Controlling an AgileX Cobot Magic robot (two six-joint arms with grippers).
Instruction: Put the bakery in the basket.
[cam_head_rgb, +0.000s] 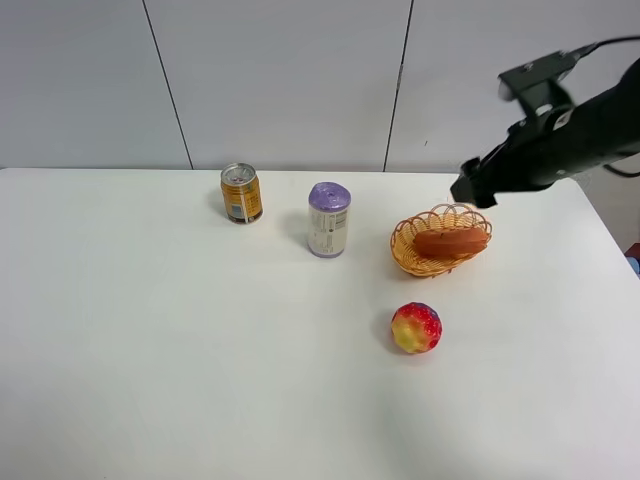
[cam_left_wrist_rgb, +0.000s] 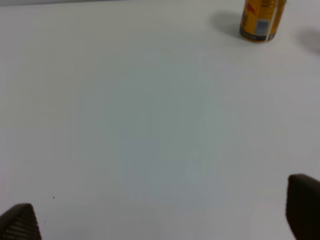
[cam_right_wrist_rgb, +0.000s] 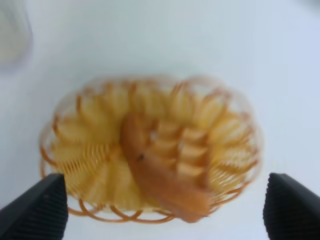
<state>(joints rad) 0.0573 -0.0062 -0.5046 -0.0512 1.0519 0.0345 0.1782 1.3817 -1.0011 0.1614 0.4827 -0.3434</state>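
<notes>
The orange-brown bread roll, the bakery, lies inside the oval wicker basket right of the table's middle. The right wrist view shows the bakery resting in the basket, blurred. My right gripper hovers above and just behind the basket, open and empty, its fingertips half spread, well above the basket. My left gripper is open and empty over bare table; the left arm is out of the exterior view.
A red-yellow bumpy ball lies in front of the basket. A purple-topped can stands left of the basket, a gold can further left, also in the left wrist view. The white table ends at the right.
</notes>
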